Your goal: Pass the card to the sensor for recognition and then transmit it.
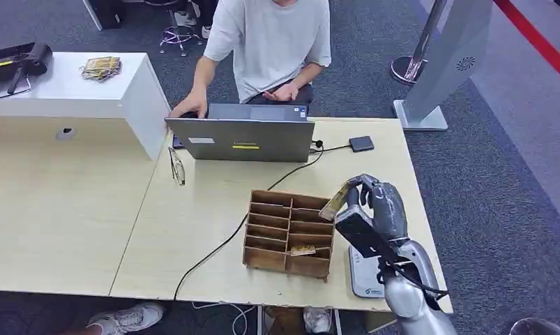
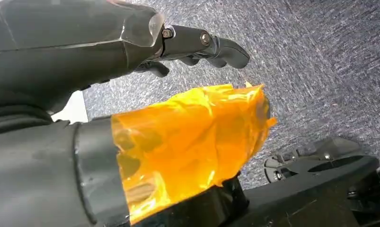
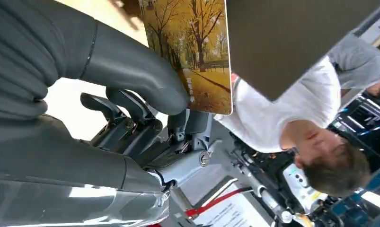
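My right hand (image 1: pixel 376 202) is raised above the table's right part, just right of the wooden card rack (image 1: pixel 288 233). It pinches a card (image 1: pixel 337 198) printed with yellow autumn trees (image 3: pixel 193 52), thumb (image 3: pixel 131 66) pressing on the picture side. A white sensor pad (image 1: pixel 365 273) lies flat on the table below my forearm, near the front edge. Another card (image 1: pixel 303 249) lies in a front slot of the rack. My left hand (image 2: pixel 197 45) hangs over grey carpet with its fingers apart and nothing in them; orange tape (image 2: pixel 192 142) wraps its thumb.
A person in a white shirt (image 1: pixel 271 42) sits behind an open laptop (image 1: pixel 245 138) across the table. A black cable (image 1: pixel 221 248) runs from the laptop to the front edge. Glasses (image 1: pixel 176 166) lie left of the laptop. A small black device (image 1: pixel 361 144) sits at the back right.
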